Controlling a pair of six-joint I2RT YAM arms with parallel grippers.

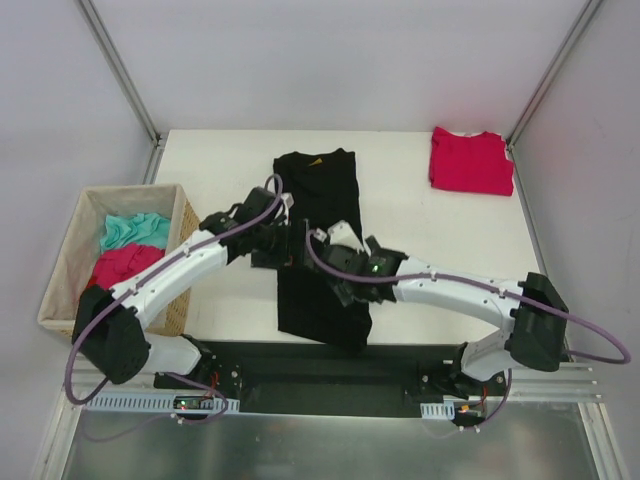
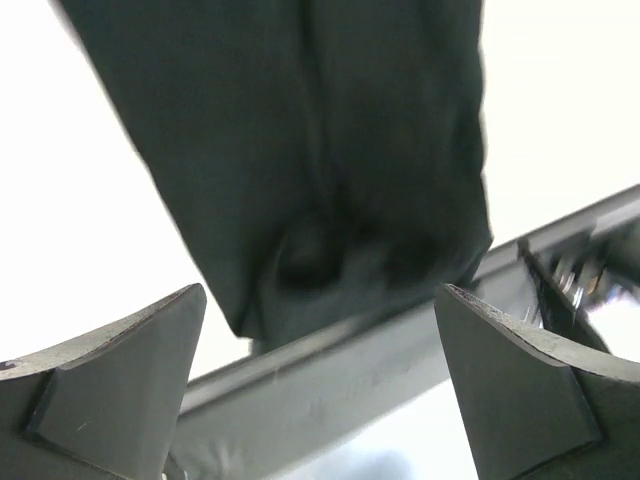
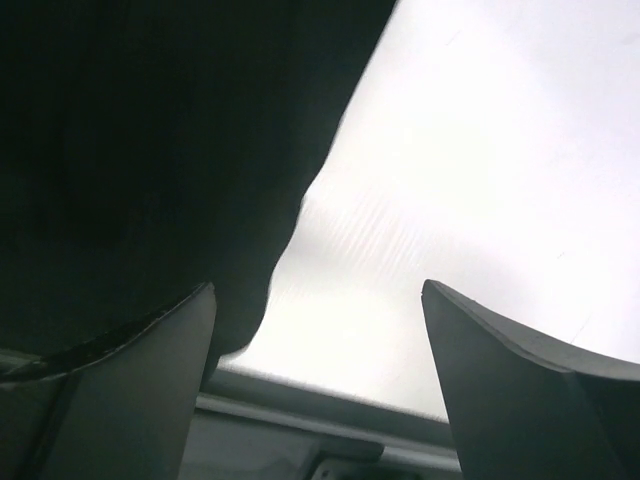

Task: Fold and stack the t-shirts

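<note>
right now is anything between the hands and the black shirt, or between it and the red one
Nothing visible. The left hand and right hand hang open over the black shirt with nothing between. From it to the folded red shirt at the far right corner lies only bare table.

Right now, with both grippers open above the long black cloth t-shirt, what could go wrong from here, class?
1. The near end of the black cloth t-shirt lies at the near edge of the white table; a careless pull could drag it off.
2. The left gripper and right gripper hover close together over the shirt's middle, so the arms might collide.
</note>
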